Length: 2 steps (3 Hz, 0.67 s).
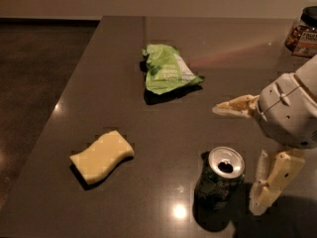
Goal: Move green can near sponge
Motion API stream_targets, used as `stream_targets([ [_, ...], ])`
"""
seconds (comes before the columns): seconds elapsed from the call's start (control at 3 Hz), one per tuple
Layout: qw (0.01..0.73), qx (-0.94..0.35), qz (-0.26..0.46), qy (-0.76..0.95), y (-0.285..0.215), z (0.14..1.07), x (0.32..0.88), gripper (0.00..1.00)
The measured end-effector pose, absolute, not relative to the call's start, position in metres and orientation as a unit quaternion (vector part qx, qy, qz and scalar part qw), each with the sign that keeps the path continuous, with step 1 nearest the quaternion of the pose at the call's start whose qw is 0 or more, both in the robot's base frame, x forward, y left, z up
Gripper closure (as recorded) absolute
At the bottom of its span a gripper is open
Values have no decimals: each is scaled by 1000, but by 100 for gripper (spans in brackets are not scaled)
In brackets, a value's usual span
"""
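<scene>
The green can (214,190) stands upright on the dark table (119,98) at the front right, its silver top facing up. The pale yellow sponge (102,156) lies flat to the can's left, well apart from it. My gripper (237,159) comes in from the right and is open. One finger (233,106) points left behind the can. The other finger (270,187) hangs down just right of the can. The can sits partly between them, and I see no contact with it.
A light green foil chip bag (168,68) lies further back near the table's middle. A dark-lidded jar (303,31) stands at the far right edge of the view. The table's left edge runs diagonally, with dark floor (34,73) beyond.
</scene>
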<state>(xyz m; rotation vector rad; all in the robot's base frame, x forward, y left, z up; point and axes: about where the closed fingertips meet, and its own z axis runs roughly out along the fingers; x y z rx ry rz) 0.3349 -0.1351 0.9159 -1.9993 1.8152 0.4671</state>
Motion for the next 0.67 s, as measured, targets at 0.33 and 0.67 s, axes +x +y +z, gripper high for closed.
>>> stream_targets([
  [0.33,200,-721,205,631,-115,901,321,3],
  [0.67,199,-720,225,626,-106,894,314,26],
])
